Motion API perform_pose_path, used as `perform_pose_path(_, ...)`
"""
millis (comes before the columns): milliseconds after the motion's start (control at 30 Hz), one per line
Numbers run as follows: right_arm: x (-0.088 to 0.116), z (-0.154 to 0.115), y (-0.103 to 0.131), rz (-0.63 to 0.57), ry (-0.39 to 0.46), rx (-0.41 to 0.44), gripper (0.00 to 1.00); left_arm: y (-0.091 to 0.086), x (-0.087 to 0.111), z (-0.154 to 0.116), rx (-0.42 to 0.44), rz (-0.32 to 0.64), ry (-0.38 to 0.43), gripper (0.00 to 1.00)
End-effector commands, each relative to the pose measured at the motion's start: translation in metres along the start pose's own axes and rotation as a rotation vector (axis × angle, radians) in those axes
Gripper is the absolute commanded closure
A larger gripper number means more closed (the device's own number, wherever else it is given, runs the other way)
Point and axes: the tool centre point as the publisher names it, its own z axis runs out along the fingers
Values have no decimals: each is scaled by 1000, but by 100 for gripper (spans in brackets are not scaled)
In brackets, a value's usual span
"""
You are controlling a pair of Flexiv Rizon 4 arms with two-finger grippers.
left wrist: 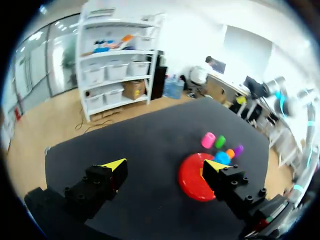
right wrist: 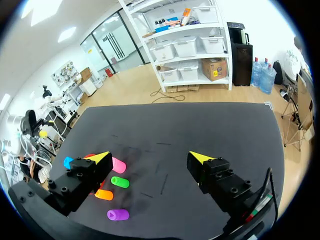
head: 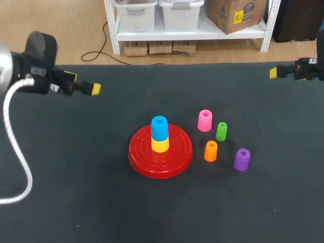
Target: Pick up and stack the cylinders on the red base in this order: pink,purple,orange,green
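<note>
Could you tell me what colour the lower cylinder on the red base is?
The lower cylinder is yellow; head view.

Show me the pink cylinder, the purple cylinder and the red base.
pink cylinder (head: 204, 120), head view, its middle.
purple cylinder (head: 242, 159), head view, its middle.
red base (head: 139, 152), head view, bare left part.

A dark matte table (head: 76, 192), evenly lit.

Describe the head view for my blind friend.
A red base holds a blue cylinder on a yellow one; pink, green, orange and purple cylinders stand on the black table to its right. The left tool and right tool hover at the far sides.
</note>
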Motion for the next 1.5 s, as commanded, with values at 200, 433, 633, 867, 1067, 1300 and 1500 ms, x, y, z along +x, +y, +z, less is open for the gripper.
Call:
perform_pose_path(200,0,0,0,0,1,1,0,-38,39,-29,350,495,-125,0)
perform_pose_path(433,0,0,0,0,1,1,0,-24,52,-18,306,540,21,0)
perform_pose_path(633,0,0,0,0,1,1,0,-17,49,-9,294,599,88,0)
perform_pose_path(867,0,0,0,0,1,1,0,-25,45,-7,341,639,117,0)
perform_pose_path(1067,0,0,0,0,1,1,0,-28,50,-8,342,617,130,0)
perform_pose_path(1300,0,0,0,0,1,1,0,-30,53,-11,304,581,193,0)
perform_pose_path(1500,0,0,0,0,1,1,0,-30,53,-11,304,581,193,0)
